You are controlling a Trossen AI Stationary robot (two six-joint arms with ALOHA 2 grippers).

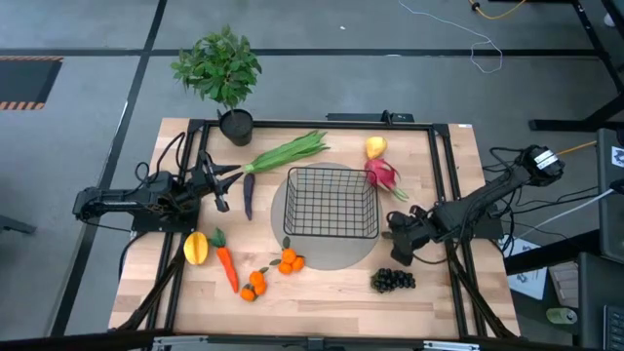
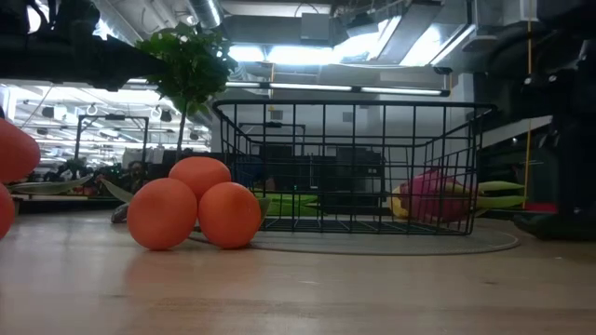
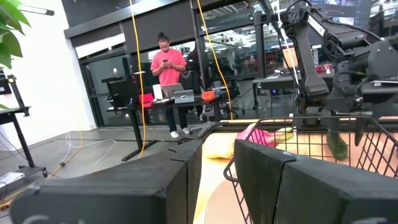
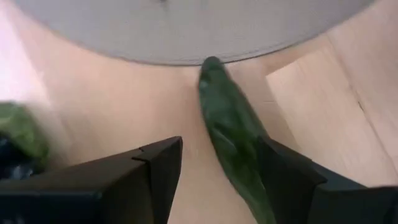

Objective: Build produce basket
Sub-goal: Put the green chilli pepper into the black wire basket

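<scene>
Right wrist view. I look past my right gripper [image 4: 217, 168], whose two dark fingers [image 4: 134, 171] stand apart with bare wood showing between them. A long dark green piece of produce [image 4: 233, 134] — possibly a cucumber or a leaf, the surface is too blurred for me to name it — lies on the light wooden table [image 4: 112, 106]. One end touches the edge of a grey round mat [image 4: 186, 28]; the rest runs back toward the gripper, passing just beside one finger. A second green shape [image 4: 22, 130] sits at the frame's edge, near the other finger — unidentifiable. A straight seam crosses the wood beside the mat.
</scene>
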